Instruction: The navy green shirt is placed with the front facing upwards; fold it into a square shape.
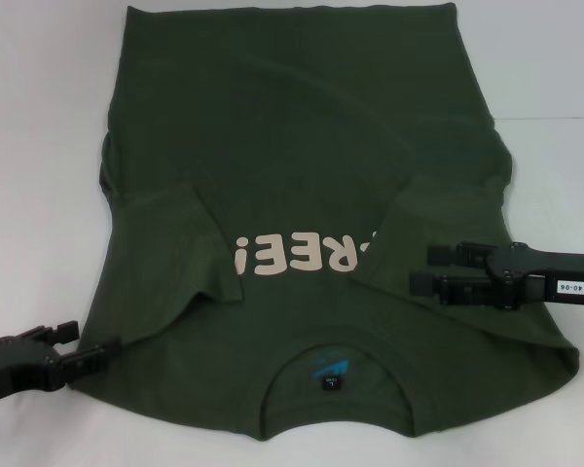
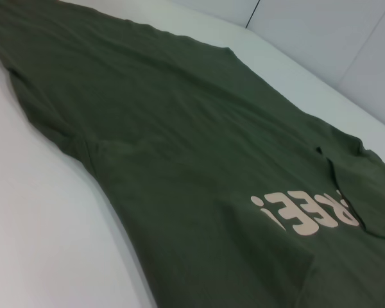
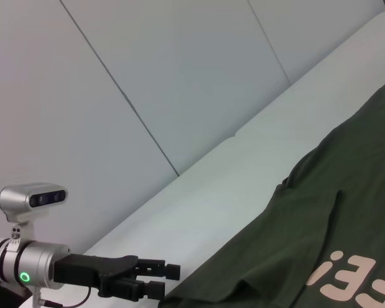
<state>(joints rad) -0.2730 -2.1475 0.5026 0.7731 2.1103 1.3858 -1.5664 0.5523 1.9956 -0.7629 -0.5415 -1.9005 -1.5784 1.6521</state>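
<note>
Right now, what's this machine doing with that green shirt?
A two-armed robot is folding the green shirt spread on a white table, lettering up. Both sleeves are already turned in over the chest. The left gripper sits open at the shirt's near corner on the robot's left. The right gripper is open above the folded right sleeve, holding nothing.

The navy green shirt [image 1: 302,195] bears cream chest lettering [image 1: 302,256] reading "REE!", upside down, its first letter covered. A white sticker [image 1: 571,288] on the right arm reads "140-06".
</note>
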